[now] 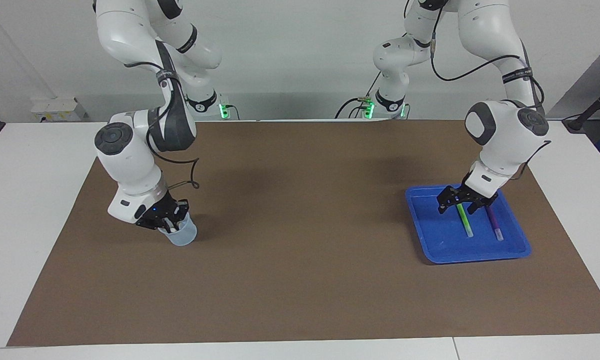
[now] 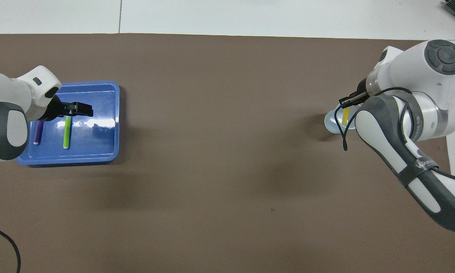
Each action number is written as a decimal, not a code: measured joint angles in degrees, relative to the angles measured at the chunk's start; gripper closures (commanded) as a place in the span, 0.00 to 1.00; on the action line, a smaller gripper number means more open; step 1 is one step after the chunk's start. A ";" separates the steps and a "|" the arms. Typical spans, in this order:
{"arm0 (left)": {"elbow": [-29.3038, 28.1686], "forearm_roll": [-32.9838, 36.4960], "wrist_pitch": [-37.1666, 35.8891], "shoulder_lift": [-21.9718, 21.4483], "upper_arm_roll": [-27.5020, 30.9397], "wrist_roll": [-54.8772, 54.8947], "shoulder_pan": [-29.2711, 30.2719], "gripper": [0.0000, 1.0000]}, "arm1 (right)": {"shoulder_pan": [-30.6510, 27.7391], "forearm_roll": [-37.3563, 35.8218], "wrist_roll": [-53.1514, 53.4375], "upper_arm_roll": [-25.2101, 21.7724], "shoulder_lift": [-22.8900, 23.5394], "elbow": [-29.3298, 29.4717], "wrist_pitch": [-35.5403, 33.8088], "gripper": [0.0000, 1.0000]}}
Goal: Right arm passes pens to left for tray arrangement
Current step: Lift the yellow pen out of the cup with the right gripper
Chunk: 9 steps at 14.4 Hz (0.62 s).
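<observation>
**Desk:** Brown, is that the whole work surface?

**Me:** A brown mat [image 1: 300,280] covers most of the white table [image 1: 29,210]. I'll go from the biggest thing down. From overhead, the right arm's forearm crosses the four o'clock corner and its wrist hides the right gripper [image 1: 171,226] partly. I see more of that gripper on the facing view.

**Desk:** And the tray?

**Me:** The blue tray [image 2: 111,113] lies flat on the mat at the left arm's end. That is nine o'clock from overhead and about four o'clock on the facing view. The translucent cup [image 1: 183,239] stands upright at the right arm's end, at three o'clock from overhead.

**Desk:** Jaws?

**Me:** The left gripper [image 1: 459,202] hangs over the tray with its fingers spread wide, astride the coloured end of the green pen [image 1: 465,223]. From overhead it merely covers that end. I can't tell from either view whether its tips touch the tray floor. The right gripper dips into the cup's mouth, with its fingertips closed around the whitish top of the yellow pen [image 2: 346,113].

**Desk:** Pens?

**Me:** Only the overhead view shows the yellow shaft, leaning inside the cup. The green pen and the purple pen [image 1: 495,226] lie in the tray, parallel and apart. From overhead, the purple one is at nine o'clock of the green.
</observation>
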 measured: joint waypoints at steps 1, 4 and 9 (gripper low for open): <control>-0.01 0.00 -0.11 0.00 0.00 0.00 -0.03 0.00 | 0.00 0.00 0.00 0.00 0.00 0.00 0.00 1.00; 0.00 0.00 -0.15 0.00 0.03 0.00 -0.05 0.00 | 0.00 0.00 0.00 0.00 0.00 0.00 0.00 1.00; -0.01 0.00 -0.15 -0.01 0.03 0.00 -0.13 0.00 | 0.00 0.00 0.01 0.00 -0.06 0.73 -0.05 1.00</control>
